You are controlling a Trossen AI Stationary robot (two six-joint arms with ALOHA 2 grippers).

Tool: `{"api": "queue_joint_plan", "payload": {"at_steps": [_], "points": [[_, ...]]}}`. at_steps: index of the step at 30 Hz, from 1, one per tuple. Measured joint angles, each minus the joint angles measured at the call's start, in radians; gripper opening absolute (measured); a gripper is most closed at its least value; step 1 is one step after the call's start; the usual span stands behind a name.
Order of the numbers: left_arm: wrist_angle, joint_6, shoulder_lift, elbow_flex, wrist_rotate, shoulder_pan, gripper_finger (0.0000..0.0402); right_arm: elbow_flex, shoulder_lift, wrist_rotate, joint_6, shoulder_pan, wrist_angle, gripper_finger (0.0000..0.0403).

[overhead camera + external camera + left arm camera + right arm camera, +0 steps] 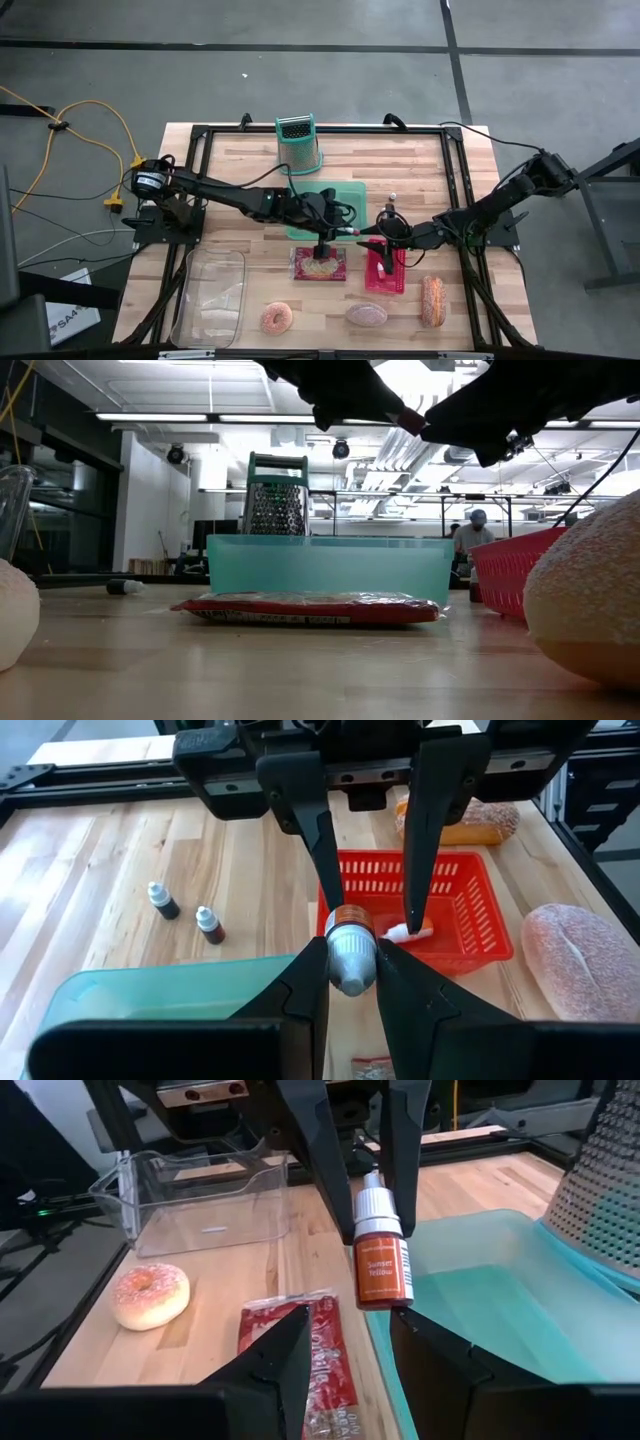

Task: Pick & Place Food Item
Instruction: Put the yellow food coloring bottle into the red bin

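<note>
High view: the left hand (347, 231) grips 1 dropper bottle (380, 1260) midair.

The table (230, 160) is pale, smooth planked wood with a satin sheen. On it, the grater (298, 143) is perforated shiny metal, the teal tray (500, 1310) translucent matt plastic, the red basket (470, 910) slotted glossy plastic, the clear bin (200, 1200) glassy plastic, and the dropper bottle (380, 1260) glossy plastic with a paper label.
</note>
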Motion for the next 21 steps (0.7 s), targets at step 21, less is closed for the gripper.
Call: {"api": "queue_joint_plan", "payload": {"at_steps": [21], "points": [[-0.007, -0.008, 0.002, 0.0, 0.007, -0.001, 0.0062, 0.004, -0.001, -0.004, 0.088, 0.01, -0.069, 0.0128]]}}
